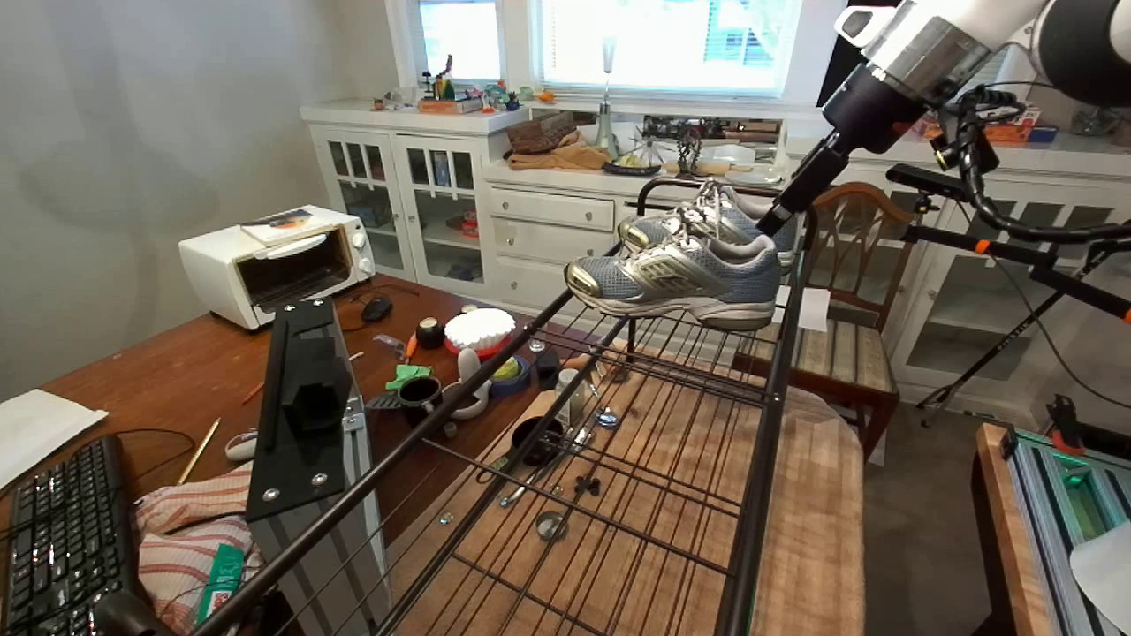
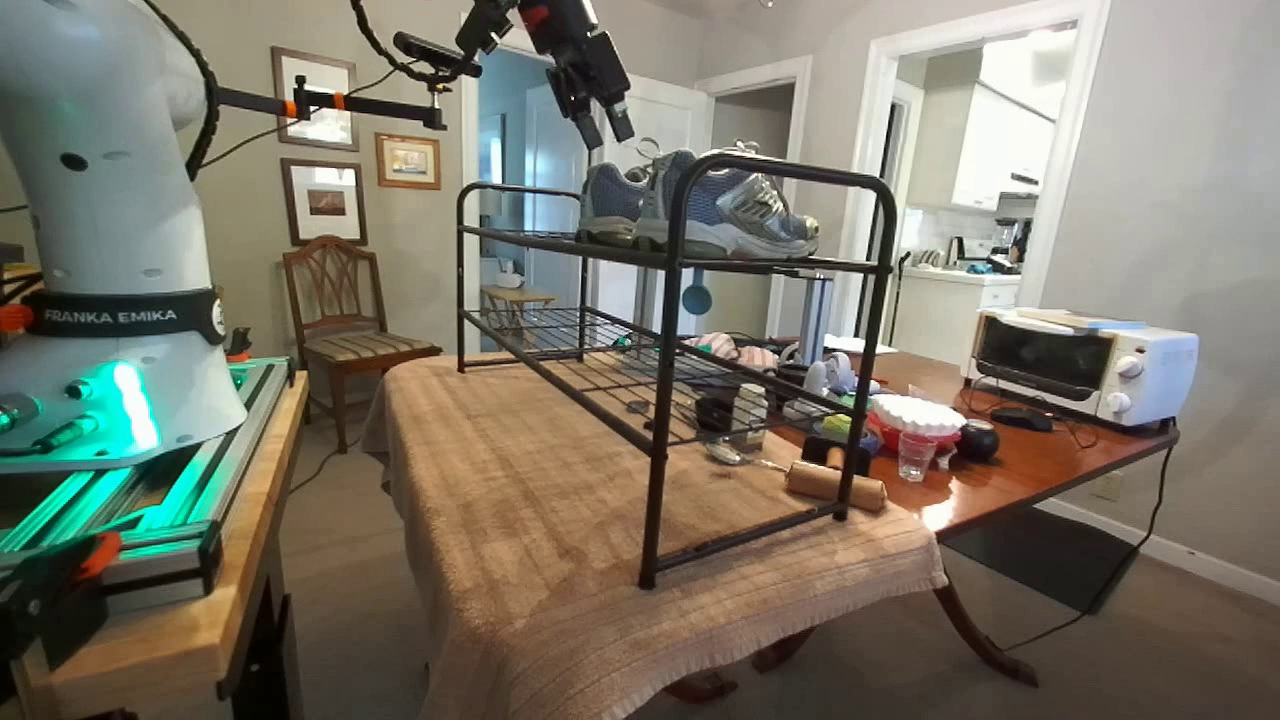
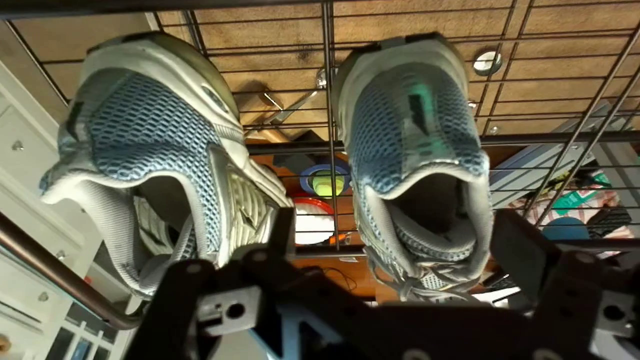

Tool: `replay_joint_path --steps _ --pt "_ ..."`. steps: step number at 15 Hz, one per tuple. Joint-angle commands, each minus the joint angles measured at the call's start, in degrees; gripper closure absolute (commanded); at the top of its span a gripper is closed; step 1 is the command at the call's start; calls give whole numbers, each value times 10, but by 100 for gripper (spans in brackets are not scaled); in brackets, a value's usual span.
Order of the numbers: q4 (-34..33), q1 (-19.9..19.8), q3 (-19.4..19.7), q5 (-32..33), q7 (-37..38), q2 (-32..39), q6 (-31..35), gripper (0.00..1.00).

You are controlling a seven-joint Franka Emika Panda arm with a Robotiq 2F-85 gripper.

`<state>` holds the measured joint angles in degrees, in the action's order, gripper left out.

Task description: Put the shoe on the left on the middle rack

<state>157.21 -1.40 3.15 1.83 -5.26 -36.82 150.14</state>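
Tool (image 2: 606, 132) spread wide, nothing held; left shoe (image 1: 676, 281) on top rack (image 1: 760, 490) just below it, heel (image 3: 417, 115) nearest; likely light, soft mesh (image 3: 377, 142) that squashes, stiffer sole (image 1: 733, 313) – pinch heel from both sides, firmly, clear of laces (image 3: 412, 287)

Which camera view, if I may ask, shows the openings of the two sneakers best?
The wrist view, because it looks down into both openings. Both exterior views see the sneakers from a flatter angle, side-on or towards the heels, so each opening shows as a thin sliver at most.
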Motion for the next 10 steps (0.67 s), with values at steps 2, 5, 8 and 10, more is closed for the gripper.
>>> replay_joint_path --steps 2,5,8,10 --pt "-1 41 37 -28 -46 34 17 0" --pt "0 66 44 -42 -66 42 10 0" --pt "1 71 43 -43 -73 52 9 0" --pt "2 63 37 -36 -68 59 6 0"
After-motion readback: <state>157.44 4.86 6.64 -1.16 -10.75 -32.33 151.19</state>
